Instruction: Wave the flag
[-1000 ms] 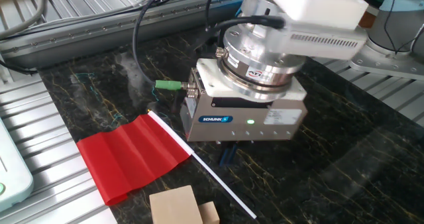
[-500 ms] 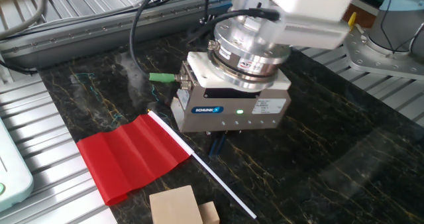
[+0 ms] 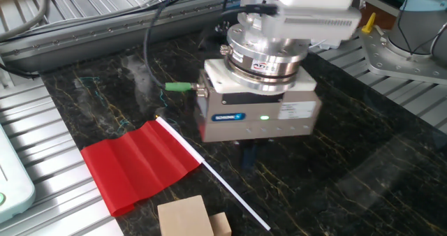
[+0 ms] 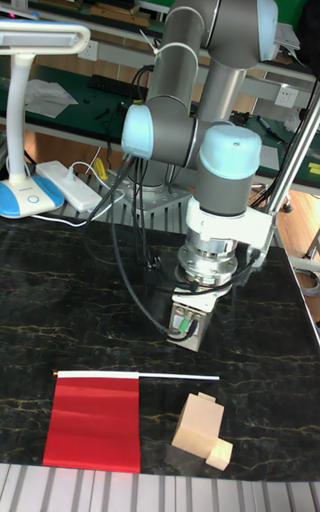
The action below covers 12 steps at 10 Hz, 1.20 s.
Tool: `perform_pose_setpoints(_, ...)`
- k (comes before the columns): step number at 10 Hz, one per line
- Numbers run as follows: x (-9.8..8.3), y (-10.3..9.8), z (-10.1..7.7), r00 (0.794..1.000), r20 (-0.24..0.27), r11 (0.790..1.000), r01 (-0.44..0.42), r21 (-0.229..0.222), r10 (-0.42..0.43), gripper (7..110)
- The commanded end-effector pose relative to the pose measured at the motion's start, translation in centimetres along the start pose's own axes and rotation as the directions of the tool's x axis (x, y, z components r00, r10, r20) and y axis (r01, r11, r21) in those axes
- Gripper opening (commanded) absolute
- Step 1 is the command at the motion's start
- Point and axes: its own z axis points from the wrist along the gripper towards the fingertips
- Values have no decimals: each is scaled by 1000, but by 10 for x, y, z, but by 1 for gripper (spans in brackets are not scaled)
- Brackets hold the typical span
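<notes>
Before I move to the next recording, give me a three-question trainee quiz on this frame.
1. True or false: the gripper is holding the red flag.
2. Which thing lies nearest the bare end of the flag's white stick?
A. the desk lamp
B. the pale wooden blocks
C. the green connector
3. In the tall fixed view, on which side of the stick does the red cloth lie, toward the camera or toward the arm?

Key
1. False. The flag lies flat on the dark marble table, apart from the gripper, whose fingers are hidden under its body.
2. B.
3. Toward the camera.
</notes>
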Motion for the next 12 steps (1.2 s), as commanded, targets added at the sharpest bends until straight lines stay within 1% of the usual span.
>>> perform_pose_setpoints(1, -3, 32, -5, 930, -31, 921, -368, -129, 367, 7)
perform_pose_setpoints(2, -4, 48, -8, 840, -90, 822, -541, -176, 534, 7)
perform_pose_setpoints(3, 19, 41, -7, 722, -167, 721, -689, -74, 672, 7)
perform_pose_setpoints(4, 37, 22, -6, 687, -168, 701, -712, 37, 707, 7)
perform_pose_setpoints(5, 32, 23, -6, 653, -153, 663, -748, 29, 742, 7)
perform_pose_setpoints(6, 25, 26, -5, 636, -142, 643, -766, 4, 758, 7)
perform_pose_setpoints(7, 20, 23, -5, 607, -124, 612, -791, 1, 785, 7)
perform_pose_setpoints(8, 12, 26, -4, 605, -112, 606, -795, -29, 789, 7)
perform_pose_setpoints(9, 7, 29, -4, 572, -110, 570, -820, -50, 813, 7)
perform_pose_setpoints(11, 7, 28, -4, 549, -110, 548, -836, -42, 829, 7)
perform_pose_setpoints(12, 5, 29, -4, 549, -108, 547, -836, -53, 829, 7)
